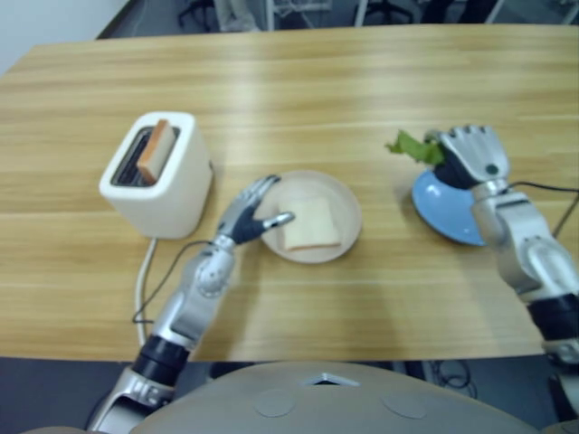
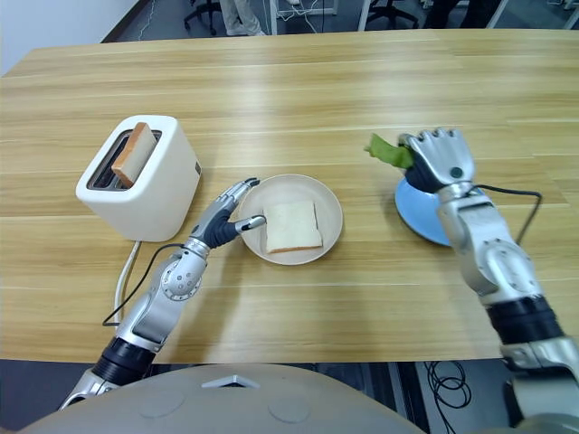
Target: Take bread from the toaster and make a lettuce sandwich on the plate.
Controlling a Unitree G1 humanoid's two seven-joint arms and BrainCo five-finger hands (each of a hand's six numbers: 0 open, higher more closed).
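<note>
One bread slice (image 2: 292, 227) lies flat on the tan plate (image 2: 331, 201) at mid-tabletop (image 2: 289, 90); a second slice (image 2: 132, 154) stands in the white toaster (image 2: 158, 194) to the plate's left; the left hand (image 2: 220, 222) hovers open, fingers spread, at the plate's left rim; the right hand (image 2: 441, 159) grasps the lettuce (image 2: 387, 152) over a blue dish (image 2: 416, 213), well apart to the right.

right hand (image 1: 472, 155) grips lettuce (image 1: 412, 146) – bread slice (image 1: 312, 224) on plate (image 1: 313, 184)
</note>
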